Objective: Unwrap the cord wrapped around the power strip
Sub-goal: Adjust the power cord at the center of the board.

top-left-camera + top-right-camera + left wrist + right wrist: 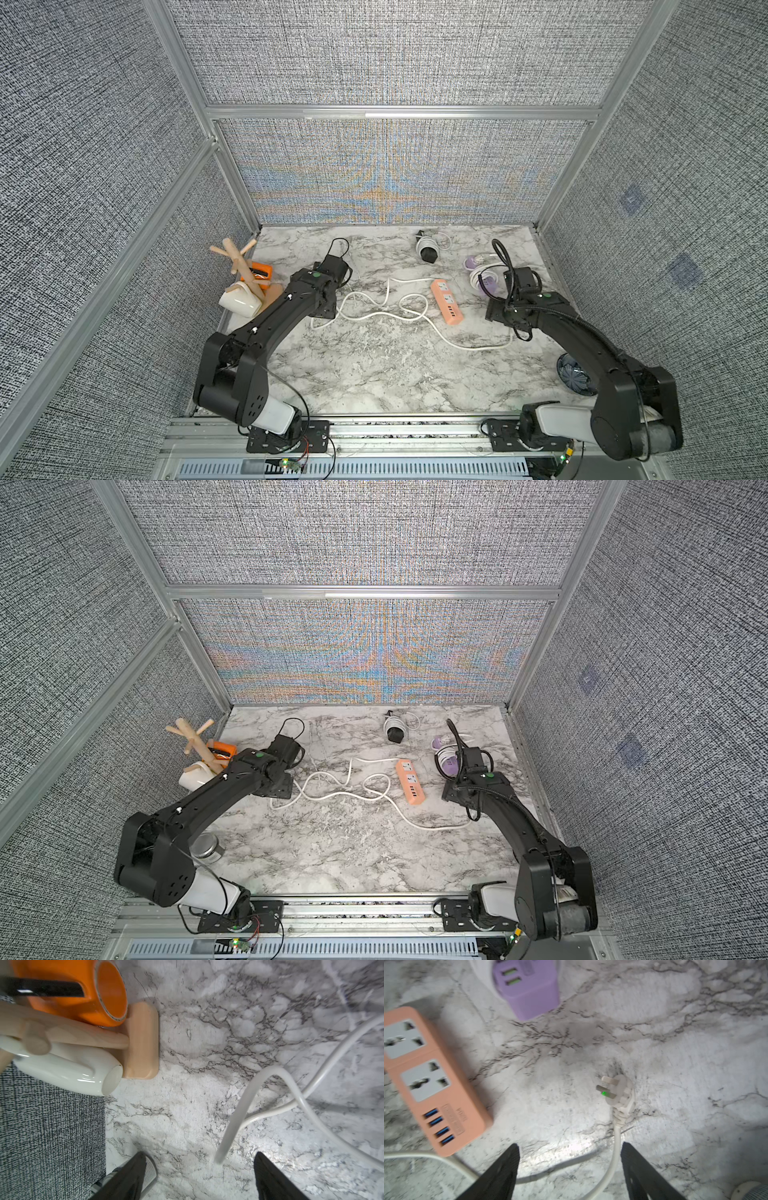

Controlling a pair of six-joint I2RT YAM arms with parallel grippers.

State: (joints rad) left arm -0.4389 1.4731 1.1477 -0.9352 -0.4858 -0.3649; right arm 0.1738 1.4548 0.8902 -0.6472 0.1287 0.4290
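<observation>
Both grippers gape wide, holding nothing: left gripper (200, 1155) straddles a loop of the white cord (374, 313) well left of the orange power strip (446, 301), right gripper (570, 1145) sits over the cord by the plug (618, 1093), just right of the strip. Strip lies flat, long axis near-to-far, cord sprawled loose, looks unwrapped. Right of it and farther, a purple strip (485, 281) is cord-wound; right arm nearer.

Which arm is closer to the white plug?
Right. The right end effector hangs just short of the plug, cord between its open jaws. The left end effector is across the table, beside the mug rack.
</observation>
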